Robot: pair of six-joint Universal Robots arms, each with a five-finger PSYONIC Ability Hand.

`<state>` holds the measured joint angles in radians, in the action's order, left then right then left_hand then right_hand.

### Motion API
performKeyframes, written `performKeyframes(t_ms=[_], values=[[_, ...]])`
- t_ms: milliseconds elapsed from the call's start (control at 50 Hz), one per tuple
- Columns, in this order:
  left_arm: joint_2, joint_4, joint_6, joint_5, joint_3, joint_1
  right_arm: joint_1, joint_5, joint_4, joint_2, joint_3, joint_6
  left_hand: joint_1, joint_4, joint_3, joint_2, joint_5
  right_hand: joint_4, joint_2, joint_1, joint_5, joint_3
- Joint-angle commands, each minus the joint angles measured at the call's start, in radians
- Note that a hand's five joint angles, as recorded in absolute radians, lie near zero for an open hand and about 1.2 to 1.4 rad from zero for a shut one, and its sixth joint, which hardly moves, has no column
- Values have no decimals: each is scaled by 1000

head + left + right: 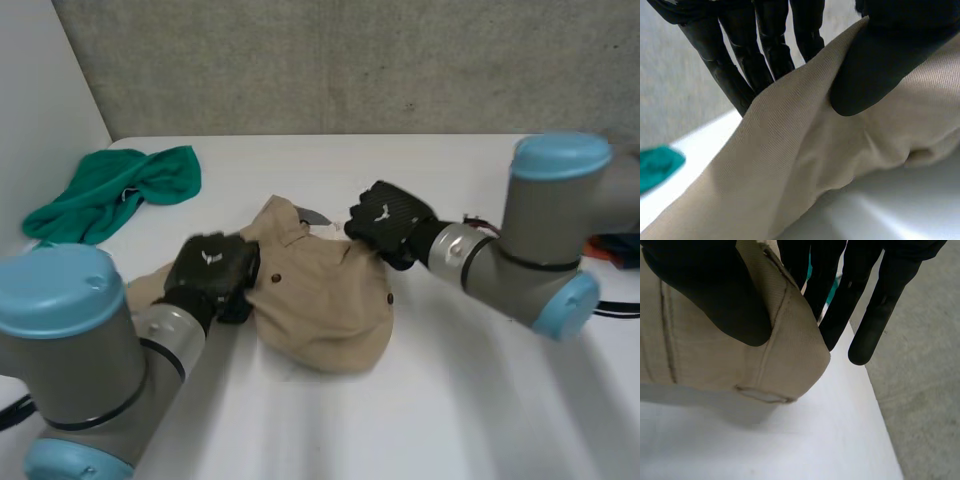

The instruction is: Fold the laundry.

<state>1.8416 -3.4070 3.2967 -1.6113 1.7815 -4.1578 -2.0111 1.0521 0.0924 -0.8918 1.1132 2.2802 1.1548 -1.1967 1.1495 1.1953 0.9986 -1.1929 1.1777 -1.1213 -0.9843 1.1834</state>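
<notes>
A tan garment (322, 298) with dark buttons lies bunched in the middle of the white table (470, 400). My left hand (210, 272) grips it left of its middle. In the left wrist view the thumb (880, 65) presses the tan cloth (805, 165) against the straight fingers (740, 70) behind it. My right hand (388, 220) holds the garment's far right part. In the right wrist view its thumb (715, 295) pinches a hemmed corner of the tan cloth (785, 360) against the fingers (875, 315), and the corner is lifted off the table.
A green cloth (115, 192) lies crumpled at the back left of the table, near the side wall. A grey wall (350, 60) runs behind the table's far edge. Some coloured items (615, 248) sit at the right edge.
</notes>
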Motion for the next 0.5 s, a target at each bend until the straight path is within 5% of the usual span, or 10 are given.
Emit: performKeyframes(t_ms=[20, 120, 260, 500], values=[[-163, 3, -54, 131, -27, 2, 66, 25, 121, -220, 26, 297, 241, -200, 247, 201, 223, -203, 219, -275, -237, 213], [-240, 11, -100, 172, -114, -22, 147, 106, 208, -444, 19, 447, 241, -200, 247, 201, 223, -203, 219, -275, -237, 213], [-145, 67, -150, 182, -261, -108, 124, 118, 273, -469, -26, 461, 241, -200, 247, 201, 223, -203, 219, -275, -237, 213], [289, 169, -138, 206, -574, -166, -77, 350, 244, -150, -130, 435, 241, -200, 247, 201, 223, -203, 219, -275, -237, 213]])
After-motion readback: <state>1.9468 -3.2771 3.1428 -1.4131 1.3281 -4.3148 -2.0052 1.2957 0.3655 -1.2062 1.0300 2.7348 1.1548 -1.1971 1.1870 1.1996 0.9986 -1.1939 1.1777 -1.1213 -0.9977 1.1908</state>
